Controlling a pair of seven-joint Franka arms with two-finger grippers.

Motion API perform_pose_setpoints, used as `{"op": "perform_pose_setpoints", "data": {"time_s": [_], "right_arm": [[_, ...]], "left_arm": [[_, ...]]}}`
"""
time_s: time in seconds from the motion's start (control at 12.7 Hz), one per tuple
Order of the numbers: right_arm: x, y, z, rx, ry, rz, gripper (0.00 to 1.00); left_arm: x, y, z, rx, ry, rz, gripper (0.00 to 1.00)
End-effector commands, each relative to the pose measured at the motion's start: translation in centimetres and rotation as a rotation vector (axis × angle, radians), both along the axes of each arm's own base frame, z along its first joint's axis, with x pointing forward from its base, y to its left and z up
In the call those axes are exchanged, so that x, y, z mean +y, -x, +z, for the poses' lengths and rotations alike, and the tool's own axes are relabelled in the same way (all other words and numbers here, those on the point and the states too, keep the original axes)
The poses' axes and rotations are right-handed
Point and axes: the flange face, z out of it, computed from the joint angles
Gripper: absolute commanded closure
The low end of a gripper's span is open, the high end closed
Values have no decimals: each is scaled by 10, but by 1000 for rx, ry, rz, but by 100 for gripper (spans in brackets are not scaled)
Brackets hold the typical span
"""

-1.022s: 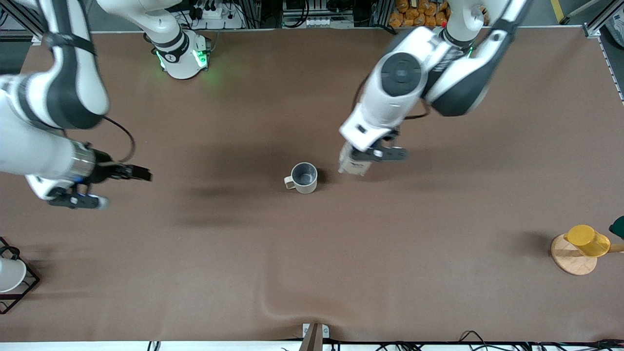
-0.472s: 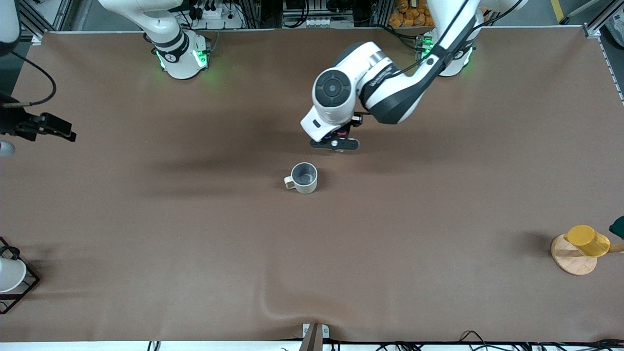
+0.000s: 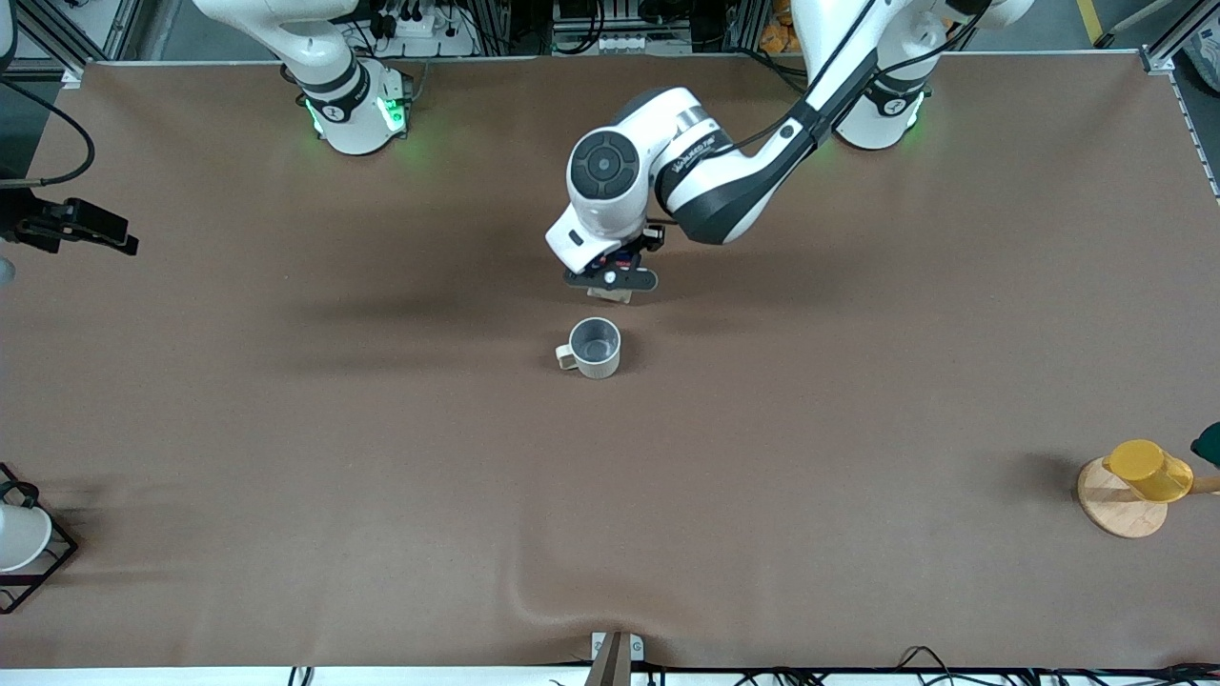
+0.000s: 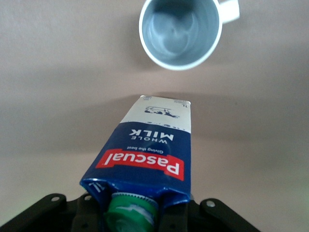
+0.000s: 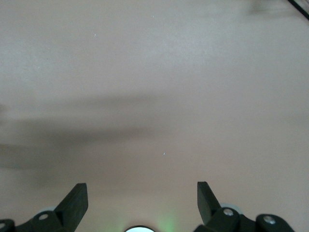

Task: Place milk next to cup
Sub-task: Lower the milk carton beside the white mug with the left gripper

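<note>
Though gripped between left fingers (image 4: 96,212), milk (image 4: 147,154) above table, near cup (image 4: 181,31).

Beige-grey ceramic mug with dark grey inside (image 3: 595,348) is standing alone mid-table; open brown cloth is lying all round it. Left gripper (image 3: 610,280) is holding the dark-blue gable-top milk carton (image 4: 145,154) over the strip just beside the mug, toward the robot bases, crowding that approach. Right gripper (image 5: 140,203), fingers spread, is waiting over bare cloth at the right arm's end. Yellow cup on round wooden disc (image 3: 1134,484) and black wire rack (image 3: 24,543) are sitting well apart at the table ends.
</note>
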Motion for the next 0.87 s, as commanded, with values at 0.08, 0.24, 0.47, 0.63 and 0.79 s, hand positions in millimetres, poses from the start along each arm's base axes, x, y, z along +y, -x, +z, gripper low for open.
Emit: {"op": "perform_pose_setpoints", "data": {"time_s": [0.08,0.24,0.47,0.63,0.79], "right_arm": [[19,-5,15,-49,19,49,0],[23,-7,15,-58,20,57,0],[23,-8,16,-70,20,57,0],[25,-7,17,-72,20,59,0],[24,-9,14,-70,20,57,0]], "left_arm": [[-14,-14,-6,-16,-12,35,64],[-18,-19,-13,-31,2,88,64],[-23,-21,-12,-59,27,104,64],[-20,-23,-20,-53,16,113,63],[-20,-24,-22,-53,16,115,60]]}}
